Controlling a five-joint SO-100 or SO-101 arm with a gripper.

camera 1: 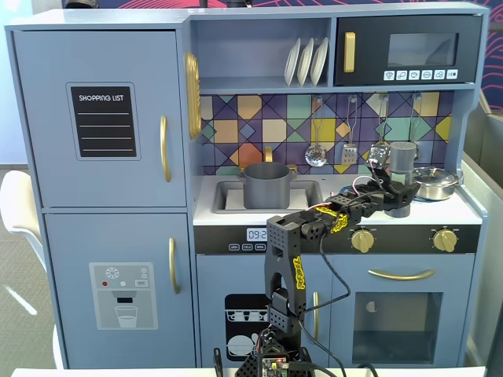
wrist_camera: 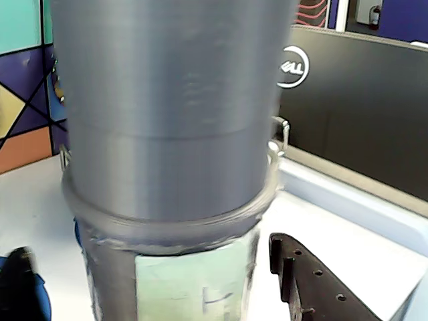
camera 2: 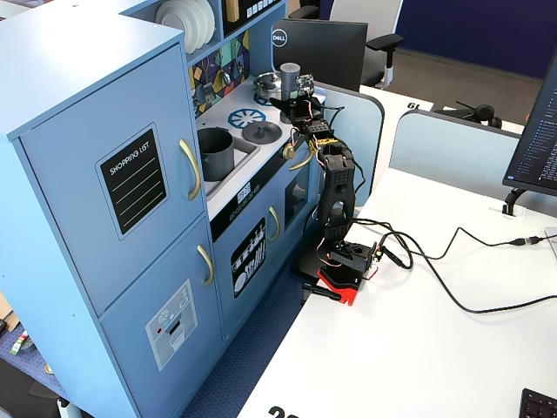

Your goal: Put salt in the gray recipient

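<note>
The salt shaker (wrist_camera: 180,134) fills the wrist view, a tall dark-gray cylinder with its pale green label (wrist_camera: 194,284) low in the frame. It stands upright on the white counter at the right of the toy kitchen (camera 1: 402,157), beside the silver pan, and also shows in a fixed view (camera 2: 290,75). My gripper (wrist_camera: 148,251) is open and straddles the shaker's lower part, with a small gap at each finger. One black finger (wrist_camera: 311,284) is on the right. The gripper also shows in both fixed views (camera 1: 391,190) (camera 2: 292,102). The gray pot (camera 1: 267,184) (camera 2: 216,150) sits in the sink, well left of the gripper.
A shiny silver pan (camera 1: 435,182) (camera 2: 268,84) stands just right of the shaker. A flat gray lid (camera 2: 261,131) lies on the stove top between sink and gripper. Utensils (camera 1: 316,153) hang on the tiled back wall. A Dell monitor (wrist_camera: 348,100) stands beyond the counter's edge.
</note>
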